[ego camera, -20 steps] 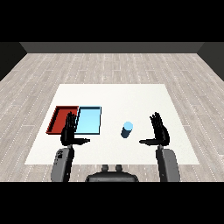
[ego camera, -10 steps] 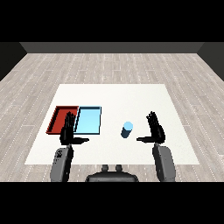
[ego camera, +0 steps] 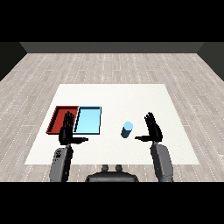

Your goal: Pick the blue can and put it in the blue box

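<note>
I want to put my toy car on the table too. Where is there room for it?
The far half of the white table, beyond the red tray, light blue tray and small blue can, is bare. So is the strip between blue tray and can. It is crowded by the left hand at the trays, and between can and right hand.

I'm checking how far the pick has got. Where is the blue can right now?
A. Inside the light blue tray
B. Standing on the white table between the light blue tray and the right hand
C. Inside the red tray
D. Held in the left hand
B: the blue can stands upright on the table, right of the light blue tray and apart from the open right hand.
</note>
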{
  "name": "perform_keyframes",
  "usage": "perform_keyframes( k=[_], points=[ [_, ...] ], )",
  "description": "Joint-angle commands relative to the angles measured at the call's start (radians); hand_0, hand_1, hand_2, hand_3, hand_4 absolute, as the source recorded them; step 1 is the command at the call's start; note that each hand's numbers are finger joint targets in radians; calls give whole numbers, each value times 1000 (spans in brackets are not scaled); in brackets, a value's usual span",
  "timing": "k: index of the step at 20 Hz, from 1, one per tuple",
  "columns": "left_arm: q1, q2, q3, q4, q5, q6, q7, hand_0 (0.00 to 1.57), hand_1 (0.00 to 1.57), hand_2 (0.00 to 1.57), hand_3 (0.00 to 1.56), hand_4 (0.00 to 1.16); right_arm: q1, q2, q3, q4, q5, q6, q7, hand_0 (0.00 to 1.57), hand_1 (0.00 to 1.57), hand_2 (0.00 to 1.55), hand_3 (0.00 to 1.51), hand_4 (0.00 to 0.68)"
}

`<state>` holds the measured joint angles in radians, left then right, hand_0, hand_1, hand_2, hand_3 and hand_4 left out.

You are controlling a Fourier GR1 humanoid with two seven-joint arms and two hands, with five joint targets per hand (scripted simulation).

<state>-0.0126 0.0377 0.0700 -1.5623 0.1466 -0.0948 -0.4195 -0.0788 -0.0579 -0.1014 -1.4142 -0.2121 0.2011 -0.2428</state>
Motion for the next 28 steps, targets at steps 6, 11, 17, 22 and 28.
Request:
perform_keyframes(
  k=[6,11,17,22,28],
  points=[
    [-43,22,40,69,43,-34,-43,0,0,0,0,0,-50,53,18,89,6,-66,11,0,0,0,0,0],
    [31,-2,-1,-5,17,-16,-46,0,0,0,0,0,-89,51,34,192,25,-61,-50,0,0,0,0,0],
    [-46,4,22,-18,15,43,32,0,0,0,0,0,-66,40,54,185,11,-77,-38,0,0,0,0,0],
    [-20,-2,4,-10,21,15,3,0,0,0,0,0,-71,49,87,225,9,-71,-49,0,0,0,0,0],
    [-55,18,31,43,33,3,-9,0,0,0,0,0,-141,58,101,293,-29,-95,-62,0,0,0,0,0]
  ],
)
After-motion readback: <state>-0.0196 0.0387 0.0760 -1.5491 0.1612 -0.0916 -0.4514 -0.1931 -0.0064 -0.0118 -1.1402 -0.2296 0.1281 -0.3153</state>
